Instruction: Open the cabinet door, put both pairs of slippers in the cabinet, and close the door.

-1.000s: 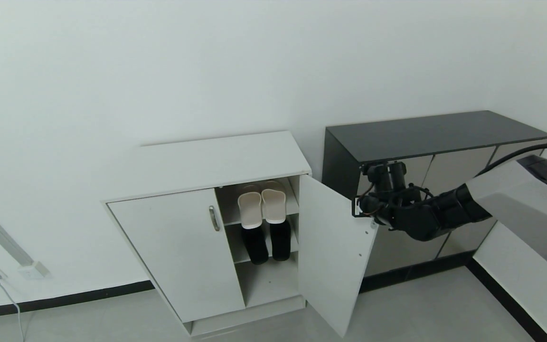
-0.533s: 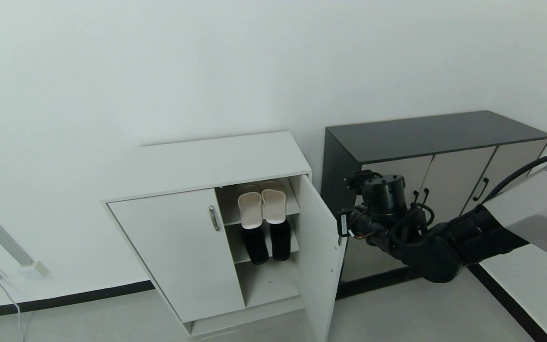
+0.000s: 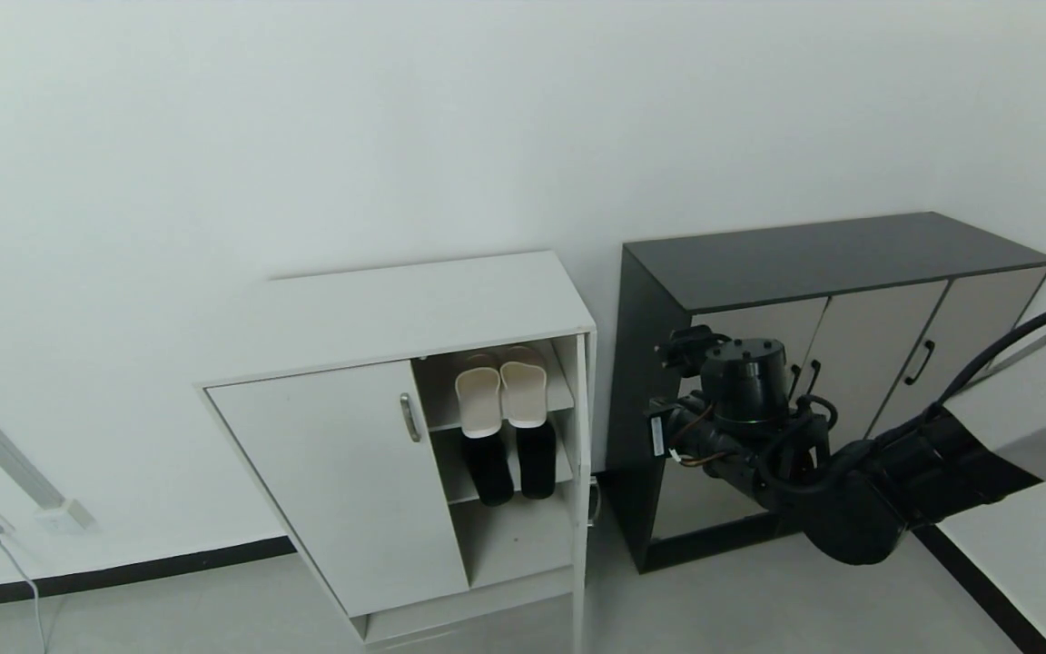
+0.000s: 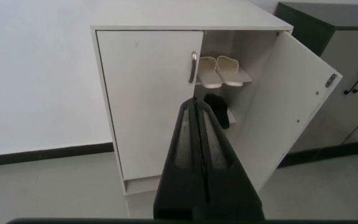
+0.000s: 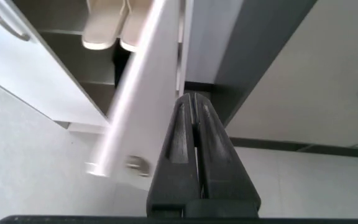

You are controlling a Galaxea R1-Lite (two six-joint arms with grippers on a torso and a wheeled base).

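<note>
Closing the door [image 5: 143,81], by the look of it: partly open, just beside the right fingers [image 5: 182,124], pressed together and empty. Beyond them in the cabinet [image 3: 414,309], white slippers [image 3: 500,395] above black slippers [image 3: 512,463]. Next, probably pushing the outer face flush. Close behind, a dark cabinet [image 3: 814,254]. Left fingers [image 4: 185,130] likewise closed on nothing, facing the opening, well apart.

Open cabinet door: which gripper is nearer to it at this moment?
Right. The right gripper sits close beside the open door, on its outer face; the left gripper hangs farther back, facing the cabinet front.
</note>
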